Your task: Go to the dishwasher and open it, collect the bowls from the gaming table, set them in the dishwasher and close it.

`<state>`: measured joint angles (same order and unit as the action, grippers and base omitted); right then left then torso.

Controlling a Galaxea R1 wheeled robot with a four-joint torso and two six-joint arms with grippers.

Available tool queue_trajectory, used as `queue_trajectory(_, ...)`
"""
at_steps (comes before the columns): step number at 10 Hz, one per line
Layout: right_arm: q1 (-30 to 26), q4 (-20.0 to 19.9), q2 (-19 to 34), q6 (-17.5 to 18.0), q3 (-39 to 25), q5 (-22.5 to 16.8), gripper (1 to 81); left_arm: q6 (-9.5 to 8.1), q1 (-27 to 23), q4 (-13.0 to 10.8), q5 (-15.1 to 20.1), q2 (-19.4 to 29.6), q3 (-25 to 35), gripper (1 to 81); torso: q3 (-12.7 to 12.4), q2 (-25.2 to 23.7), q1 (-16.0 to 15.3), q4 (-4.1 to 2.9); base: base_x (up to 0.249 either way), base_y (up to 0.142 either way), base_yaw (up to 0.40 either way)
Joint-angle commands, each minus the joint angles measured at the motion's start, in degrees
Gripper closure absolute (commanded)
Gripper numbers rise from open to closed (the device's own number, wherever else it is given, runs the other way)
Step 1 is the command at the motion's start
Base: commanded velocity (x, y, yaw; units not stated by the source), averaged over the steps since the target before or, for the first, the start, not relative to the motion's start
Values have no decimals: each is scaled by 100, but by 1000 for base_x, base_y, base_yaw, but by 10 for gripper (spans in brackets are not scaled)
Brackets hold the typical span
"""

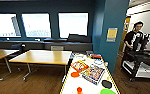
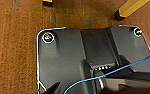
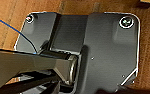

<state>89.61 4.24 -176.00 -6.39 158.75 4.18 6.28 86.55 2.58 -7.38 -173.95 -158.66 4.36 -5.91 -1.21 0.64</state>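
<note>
On the gaming table (image 1: 73, 86), an orange bowl (image 1: 75, 74) lies beyond a green bowl (image 1: 107, 91); grippers' openness: cannot tell.

Gaming table (image 1: 68, 85) (white, yellow-edged) bears orange bowl (image 1: 75, 74), green bowl (image 1: 107, 91).

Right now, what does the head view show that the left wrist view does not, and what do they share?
Head view: the gaming table carrying an orange bowl, a green bowl, an orange cup and game boxes; wooden tables; windows; a person by a black cart.

Left wrist view: the robot's dark plate, a blue cable, yellowish legs.

Both: the brown wooden floor.
</note>
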Motion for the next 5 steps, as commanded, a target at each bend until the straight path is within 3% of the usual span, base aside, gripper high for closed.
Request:
queue_trajectory(1,-281,-20,36,-3,-11,-278,10,40,-301,23,263,18,-7,10,0,0,0,0,116,0,0)
queue_trajectory(4,-290,-3,36,-12,-20,-286,10,40,-301,32,263,18,-7,10,0,0,0,0,114,0,0)
queue_trajectory(5,-290,6,35,-20,-20,-295,10,31,-301,32,263,9,-7,10,0,0,-2,0,0,0,0)
